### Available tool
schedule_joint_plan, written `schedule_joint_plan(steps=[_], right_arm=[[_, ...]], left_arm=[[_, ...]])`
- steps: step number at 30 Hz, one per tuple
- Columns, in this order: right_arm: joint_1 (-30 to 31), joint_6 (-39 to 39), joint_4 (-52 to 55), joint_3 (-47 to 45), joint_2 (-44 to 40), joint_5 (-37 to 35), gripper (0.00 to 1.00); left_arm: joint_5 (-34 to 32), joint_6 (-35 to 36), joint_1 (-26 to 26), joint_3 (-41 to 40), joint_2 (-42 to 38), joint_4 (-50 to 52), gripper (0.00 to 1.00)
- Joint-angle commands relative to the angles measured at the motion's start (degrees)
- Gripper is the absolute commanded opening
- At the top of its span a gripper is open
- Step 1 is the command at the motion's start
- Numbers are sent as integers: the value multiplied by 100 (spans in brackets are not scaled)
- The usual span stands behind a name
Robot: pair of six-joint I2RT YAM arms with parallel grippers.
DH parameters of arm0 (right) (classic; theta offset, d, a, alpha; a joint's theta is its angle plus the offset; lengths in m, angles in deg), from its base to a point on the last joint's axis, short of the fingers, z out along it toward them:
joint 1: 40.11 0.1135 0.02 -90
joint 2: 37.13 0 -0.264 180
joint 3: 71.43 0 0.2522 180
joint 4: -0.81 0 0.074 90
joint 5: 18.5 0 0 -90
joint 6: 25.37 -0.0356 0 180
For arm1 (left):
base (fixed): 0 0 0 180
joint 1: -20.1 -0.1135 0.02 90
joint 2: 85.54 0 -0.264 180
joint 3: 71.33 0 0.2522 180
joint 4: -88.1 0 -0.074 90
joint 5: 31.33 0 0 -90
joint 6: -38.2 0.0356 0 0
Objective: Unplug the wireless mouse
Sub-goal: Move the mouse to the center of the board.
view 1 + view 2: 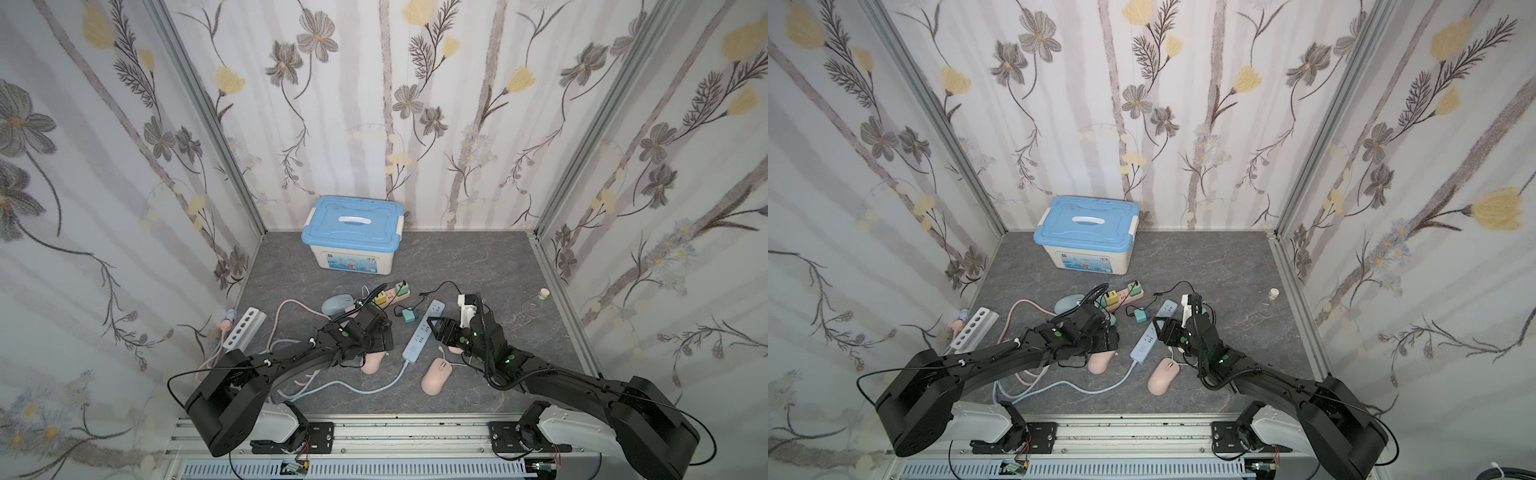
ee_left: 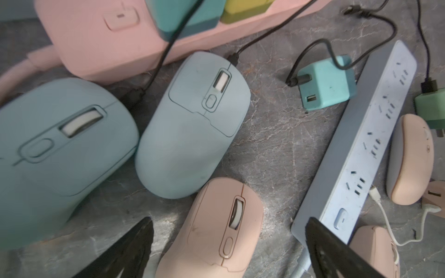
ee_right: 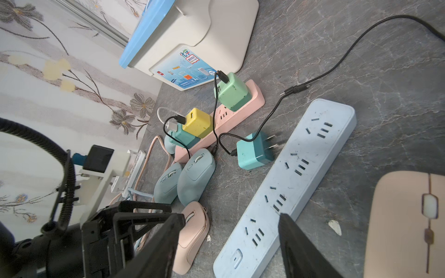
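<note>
Scanning a top view, you find the left hand point(image 1: 380, 332) near the pink plastic power strip point(image 1: 392, 296). Left wrist: it gapes wide, empty, and the pale-blue smooth plastic wireless mouse point(image 2: 192, 125) lies just beside the strip, with a black cable plug point(image 2: 232, 59) in its nose. The mouse is likely light and slick, so pinch the stiff plug. Right wrist: the right hand point(image 3: 230, 216) is parted, empty.

- Soft, even, fairly bright light; shadows faint.
- Flower-papered walls point(image 1: 83, 187) bow at ten and two o'clock in both top views.
- Nearest pale-blue plastic mouse point(image 2: 55, 144) is blurred.
</note>
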Motion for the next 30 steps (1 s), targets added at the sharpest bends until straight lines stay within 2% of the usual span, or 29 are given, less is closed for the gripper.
schedule_joint_plan(steps=[1,6,12,15,19,24,27,30], right_arm=[[2,36,-115,2,-60,-49,65],[1,47,-82,2,-106,-85,66],[5,53,-85,4,-80,-133,66],[1,42,-75,-14,-78,-174,66],[6,52,-75,-42,-104,-158,66],[1,55,-113,-50,-87,-124,66],[1,45,-197,-52,-3,-67,66],[1,9,-268,-56,79,-24,66]], left_arm=[[455,-135,-10,103,356,-320,99],[979,-308,157,151,888,-747,95],[1452,-468,476,384,1159,-1153,95],[1539,-433,506,572,1245,-1021,94],[889,-27,493,790,785,-231,94],[-360,634,414,1253,294,1130,95],[-864,833,252,1423,401,1575,97],[-997,929,66,1501,755,1544,99]])
